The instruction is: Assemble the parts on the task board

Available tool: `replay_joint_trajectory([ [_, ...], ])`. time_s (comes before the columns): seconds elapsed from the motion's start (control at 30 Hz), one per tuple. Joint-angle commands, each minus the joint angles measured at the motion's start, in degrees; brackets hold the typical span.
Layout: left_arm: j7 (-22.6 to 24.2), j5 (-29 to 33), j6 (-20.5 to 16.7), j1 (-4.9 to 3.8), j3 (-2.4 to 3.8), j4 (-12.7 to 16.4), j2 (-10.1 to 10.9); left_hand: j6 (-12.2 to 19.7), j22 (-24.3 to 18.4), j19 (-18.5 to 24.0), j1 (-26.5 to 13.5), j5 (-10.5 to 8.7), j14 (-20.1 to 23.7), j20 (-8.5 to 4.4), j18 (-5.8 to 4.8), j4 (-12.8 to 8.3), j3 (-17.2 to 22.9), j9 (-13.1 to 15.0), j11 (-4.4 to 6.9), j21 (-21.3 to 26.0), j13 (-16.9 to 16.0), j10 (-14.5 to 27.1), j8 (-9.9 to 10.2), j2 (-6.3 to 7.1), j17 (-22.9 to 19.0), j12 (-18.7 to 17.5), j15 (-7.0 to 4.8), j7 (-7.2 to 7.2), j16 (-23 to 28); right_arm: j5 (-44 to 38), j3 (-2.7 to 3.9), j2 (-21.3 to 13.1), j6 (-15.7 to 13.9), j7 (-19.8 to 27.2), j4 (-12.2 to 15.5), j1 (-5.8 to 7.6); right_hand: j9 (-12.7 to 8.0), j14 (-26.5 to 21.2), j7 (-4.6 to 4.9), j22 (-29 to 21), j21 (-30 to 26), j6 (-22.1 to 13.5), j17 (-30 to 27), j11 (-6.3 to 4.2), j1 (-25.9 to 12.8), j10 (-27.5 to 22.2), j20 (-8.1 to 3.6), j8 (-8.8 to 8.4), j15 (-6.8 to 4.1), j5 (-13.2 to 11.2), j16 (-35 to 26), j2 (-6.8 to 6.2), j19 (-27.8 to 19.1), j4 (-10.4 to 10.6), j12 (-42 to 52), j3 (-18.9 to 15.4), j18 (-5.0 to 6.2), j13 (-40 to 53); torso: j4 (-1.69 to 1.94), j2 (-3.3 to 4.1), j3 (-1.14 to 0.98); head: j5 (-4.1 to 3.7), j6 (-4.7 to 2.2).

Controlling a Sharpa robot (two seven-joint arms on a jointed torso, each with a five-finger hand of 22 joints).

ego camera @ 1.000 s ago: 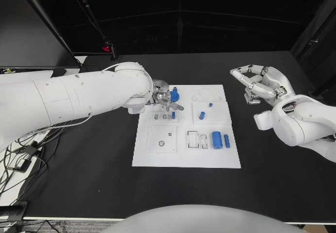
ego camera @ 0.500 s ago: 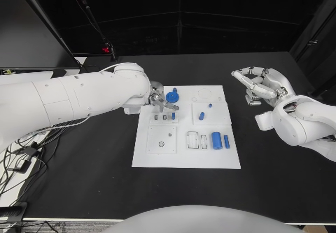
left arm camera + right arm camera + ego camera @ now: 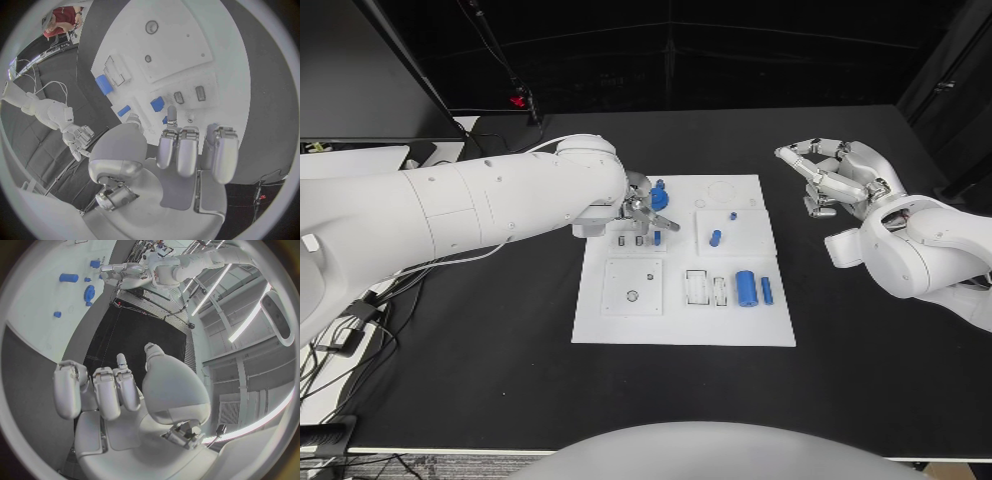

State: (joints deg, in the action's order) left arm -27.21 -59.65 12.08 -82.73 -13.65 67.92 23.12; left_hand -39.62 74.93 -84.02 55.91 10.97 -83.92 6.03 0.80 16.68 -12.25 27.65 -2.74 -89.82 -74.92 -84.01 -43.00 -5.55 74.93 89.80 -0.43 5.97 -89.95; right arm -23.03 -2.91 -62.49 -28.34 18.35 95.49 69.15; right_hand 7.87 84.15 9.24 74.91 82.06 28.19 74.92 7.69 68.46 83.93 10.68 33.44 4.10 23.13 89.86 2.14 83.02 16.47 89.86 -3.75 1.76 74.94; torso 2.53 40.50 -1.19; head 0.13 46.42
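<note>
Black table point(image 3: 473, 350), left hand point(image 3: 643, 208) half hidden over task board point(image 3: 733, 325), grip unclear; right hand point(image 3: 831, 172) empty, fingers apart

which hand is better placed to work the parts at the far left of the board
Left. The left hand hovers over the task board beside the blue disc; the right hand is off the board.

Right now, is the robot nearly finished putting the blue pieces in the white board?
Not nearly. A small blue piece seems to stand in a slot on the white board, though I can't tell if it's fully seated. The left robot hand works at the blue round piece; whether it holds anything is unclear. The blue cylinder lies loose. The right robot hand waits beside the board, holding nothing.
</note>
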Motion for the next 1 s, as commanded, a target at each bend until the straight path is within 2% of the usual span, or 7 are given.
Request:
replay_joint_trajectory([
  [0.03,0.7,-0.4,-0.4,0.11,0.05,-0.7,-0.6,-0.3,15.1,-6.0,1.0,0.48,-6.1,-0.28,-0.80,-0.1,0.1,0.2,0.40,-0.2,-15.1,-6.0,0.3,0.04,15.1,0.2,-0.48,-0.11,0.0,0.2,0.02,0.2,0.6,-0.1,0.0,0.07,-0.1,5.9,3.19,11.8,-0.3,-0.3,15.1,0.43,0.3,6.1,-0.11,0.30,0.38,0.4,0.1,0.36,-0.4,0.0,0.1,-0.4,0.72,15.1,-0.04,-0.02,-0.01,0.08,0.13],
  [0.13,0.8,-0.4,0.6,0.42,0.05,-1.1,-1.1,-0.3,15.1,-6.0,1.1,0.53,-6.1,-0.28,-0.80,-0.1,0.1,0.3,0.40,-0.2,-15.1,-6.0,0.4,-0.03,15.1,0.2,-0.48,-0.12,0.0,0.2,0.02,0.3,0.6,-0.2,0.0,0.07,-0.1,5.9,3.20,11.8,-0.2,-0.3,15.1,0.44,0.3,6.1,-0.10,0.33,0.39,0.4,0.1,0.39,-0.3,0.0,0.1,-0.4,0.71,15.1,-0.11,-0.01,0.00,0.19,0.36],
  [0.27,1.3,-0.3,0.9,1.12,0.05,-1.7,-1.6,-0.7,15.1,-6.0,1.6,0.69,-6.1,-0.31,-0.80,0.0,0.2,0.5,0.46,-0.2,-15.1,-6.0,0.5,-0.58,15.1,0.2,-0.51,-0.20,0.0,0.2,0.02,0.3,0.6,-0.4,0.2,0.07,-0.1,5.9,3.21,11.8,-0.2,-0.3,15.1,0.45,0.4,6.1,-0.09,0.36,0.40,0.5,0.1,0.41,-0.3,0.0,0.1,-0.4,0.70,15.1,0.03,0.01,-0.07,0.02,0.49],
  [0.37,1.7,-0.3,1.0,1.41,0.05,-1.9,-1.8,-0.9,15.1,-6.0,2.2,0.87,-6.1,-0.33,-0.80,-0.1,0.3,0.7,0.53,-0.2,-15.1,-6.0,0.6,-0.96,15.1,0.2,-0.55,-0.27,0.0,0.2,0.02,0.3,0.5,-0.6,0.2,0.06,-0.1,5.9,3.24,11.8,-0.3,-0.4,15.1,0.47,0.4,6.1,-0.06,0.44,0.43,0.6,0.1,0.46,-0.4,0.0,0.1,-0.4,0.72,15.1,-0.07,-0.02,0.03,-0.14,0.56],
  [0.57,2.0,-0.3,0.8,1.60,0.05,-2.2,-2.2,-1.6,15.1,-6.0,3.7,1.56,-6.1,-0.44,-0.80,0.0,0.5,1.4,0.78,-0.2,-15.1,-6.0,0.6,-1.98,15.1,0.2,-0.71,-0.56,0.0,0.2,0.02,0.3,0.4,-1.1,0.1,0.06,-0.1,5.9,3.32,11.8,-0.3,-0.5,15.1,0.55,0.6,6.1,0.00,0.68,0.50,0.9,0.1,0.55,-0.4,0.0,0.1,-0.6,0.73,15.1,-0.06,-0.01,0.00,-0.33,0.66],
  [0.73,2.0,-0.3,0.9,1.65,0.05,-2.5,-2.3,-1.8,15.1,-6.0,4.0,1.71,-6.1,-0.47,-0.80,0.0,0.5,1.6,0.84,-0.2,-15.1,-6.0,0.6,-2.24,15.1,0.2,-0.75,-0.63,0.0,0.2,0.02,0.3,0.4,-1.5,-0.1,0.05,-0.1,5.9,3.36,11.8,-0.3,-0.6,15.1,0.59,0.7,6.1,0.04,0.82,0.53,1.1,0.1,0.60,-0.4,0.0,0.1,-0.6,0.74,15.1,0.08,0.00,-0.03,-0.42,0.78],
  [1.0,1.7,-0.3,1.1,1.67,0.05,-2.8,-2.4,-2.3,15.1,-6.0,4.0,1.83,-6.1,-0.55,-0.80,0.1,0.3,2.1,1.01,-0.2,-15.1,-6.0,0.4,-2.63,15.1,0.2,-0.83,-0.81,0.0,0.2,0.01,0.4,0.5,-2.1,-0.3,0.03,-0.1,5.9,3.37,11.7,-0.4,-0.6,15.1,0.61,0.8,6.1,0.06,0.88,0.55,1.2,0.1,0.61,-0.5,0.0,0.1,-0.7,0.78,15.1,0.06,-0.03,-0.01,-0.29,0.95],
])
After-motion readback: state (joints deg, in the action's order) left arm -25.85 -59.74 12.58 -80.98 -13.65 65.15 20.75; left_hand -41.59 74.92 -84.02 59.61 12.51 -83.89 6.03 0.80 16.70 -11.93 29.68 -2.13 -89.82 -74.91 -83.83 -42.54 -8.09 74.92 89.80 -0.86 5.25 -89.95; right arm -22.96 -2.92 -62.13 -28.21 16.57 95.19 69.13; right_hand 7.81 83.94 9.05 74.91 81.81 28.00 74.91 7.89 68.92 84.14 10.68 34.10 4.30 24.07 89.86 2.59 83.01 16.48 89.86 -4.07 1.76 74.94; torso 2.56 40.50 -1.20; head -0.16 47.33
